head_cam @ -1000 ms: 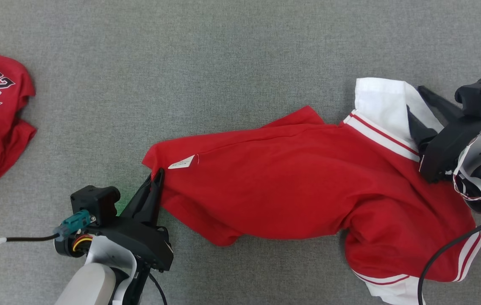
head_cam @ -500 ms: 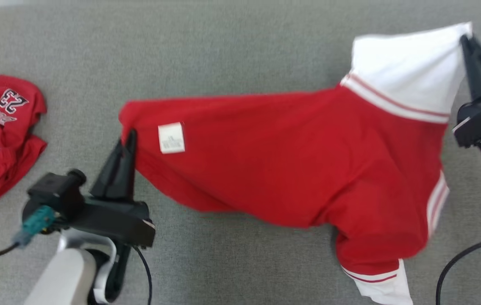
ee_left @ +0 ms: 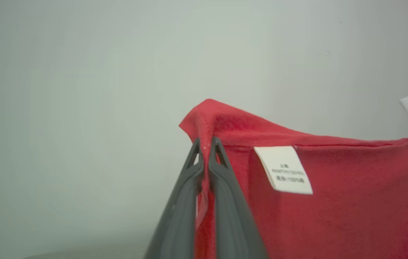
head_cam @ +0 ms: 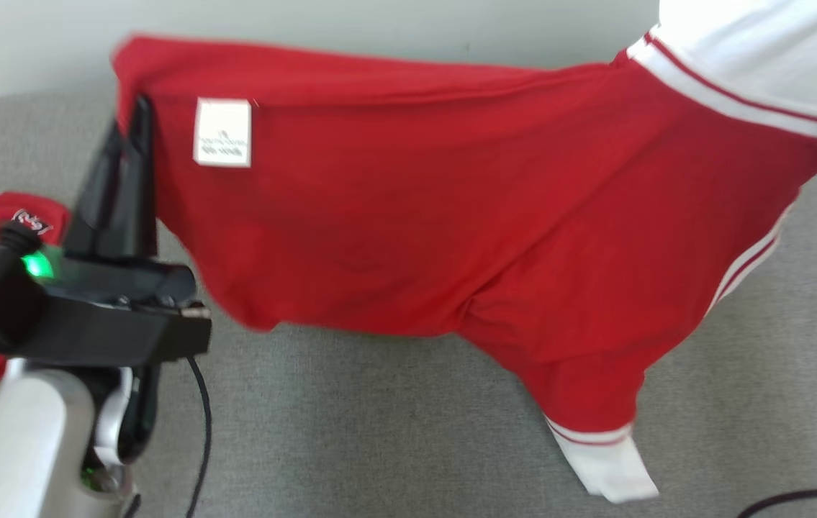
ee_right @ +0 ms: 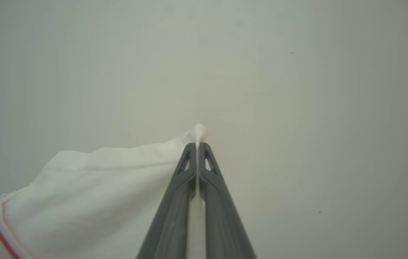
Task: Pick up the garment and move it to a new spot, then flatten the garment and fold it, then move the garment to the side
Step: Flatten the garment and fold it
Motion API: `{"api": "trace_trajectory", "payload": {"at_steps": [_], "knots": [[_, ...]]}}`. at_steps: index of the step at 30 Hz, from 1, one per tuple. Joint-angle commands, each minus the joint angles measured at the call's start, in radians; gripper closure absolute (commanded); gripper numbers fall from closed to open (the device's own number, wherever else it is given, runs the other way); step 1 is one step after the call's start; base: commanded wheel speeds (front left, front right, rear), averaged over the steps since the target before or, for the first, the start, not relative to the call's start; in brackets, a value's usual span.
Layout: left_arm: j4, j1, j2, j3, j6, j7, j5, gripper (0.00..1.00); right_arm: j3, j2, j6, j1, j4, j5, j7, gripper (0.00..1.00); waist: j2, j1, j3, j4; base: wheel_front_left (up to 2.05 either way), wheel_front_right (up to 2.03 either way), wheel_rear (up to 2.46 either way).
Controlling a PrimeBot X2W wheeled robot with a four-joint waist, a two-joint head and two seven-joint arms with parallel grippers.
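Step 1 (pick up & move): red fabric shirt w/ white striped sleeves (head_cam: 408, 237) hangs stretched in the air over the grey felt surface (head_cam: 379, 432). L gripper (ee_left: 205, 142) jaws are pinched on its red corner at 9 o'clock. R gripper (ee_right: 197, 145) jaws are pinched on a white sleeve tip at 2. Long axis runs approx 9-to-3, sleeve end to the R, loose sleeve dangling toward 5. Next, prob: carry to the new spot, then lower evenly w/ tension kept.
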Motion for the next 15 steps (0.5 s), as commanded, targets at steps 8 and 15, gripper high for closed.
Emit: {"api": "trace_trajectory", "payload": {"at_steps": [8, 15], "knots": [[-0.145, -0.073, 0.053, 0.019, 0.026, 0.037, 0.069, 1.0, -0.063, 0.015, 0.0, 0.012, -0.211, -0.063, 0.122, 1.0, 0.0, 0.0002, -0.061, -0.04, 0.0, 0.0, 0.0], [-0.226, -0.128, 0.079, 0.024, 0.025, 0.081, 0.096, 1.0, -0.081, -0.003, 0.0, -0.027, -0.328, -0.073, 0.197, 1.0, 0.0, 0.0002, -0.065, -0.043, 0.0, 0.0, 0.0]]}}
